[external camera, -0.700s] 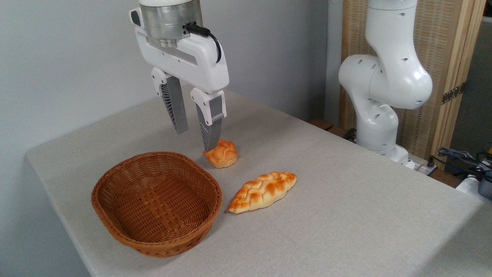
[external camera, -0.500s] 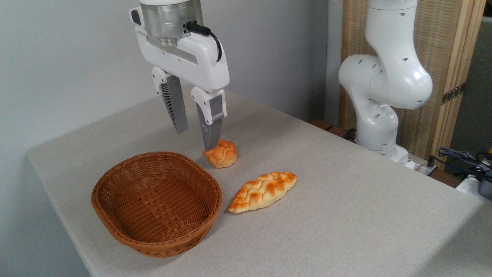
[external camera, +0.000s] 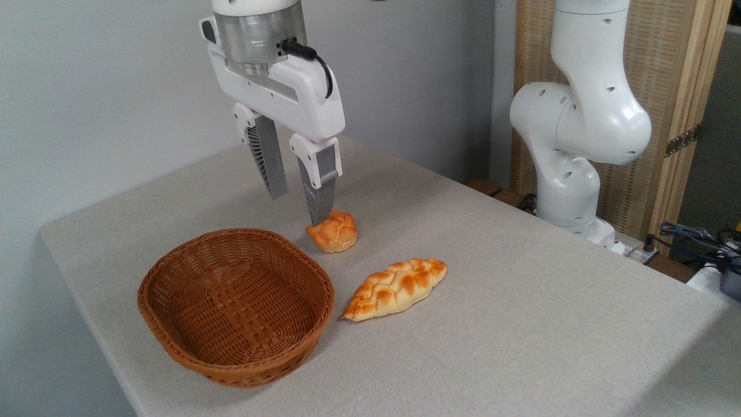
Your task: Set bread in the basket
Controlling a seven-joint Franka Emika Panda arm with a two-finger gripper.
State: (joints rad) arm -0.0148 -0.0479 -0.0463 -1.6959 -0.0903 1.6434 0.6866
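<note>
We see the gripper (external camera: 298, 208) with fingers spread, holding nothing, above a grey cloth-covered table (external camera: 521, 324). The bread (external camera: 333, 231) sits on the table just below and right of the near fingertip. The basket (external camera: 234, 304) lies below-left, the braided loaf (external camera: 396, 288) below-right. Grey wall (external camera: 87, 87) behind, wooden screen (external camera: 671, 87) far right.

Two breads are lying on the table (external camera: 521, 324): one small round knotted bun (external camera: 333, 231) sitting farther back and one longer braided loaf (external camera: 397, 288) lying nearer and to its right. One woven basket (external camera: 173, 333) is sitting at the near left. One robot arm (external camera: 579, 116) is standing at the far right, carrying one gripper (external camera: 298, 208) with two fingers.
</note>
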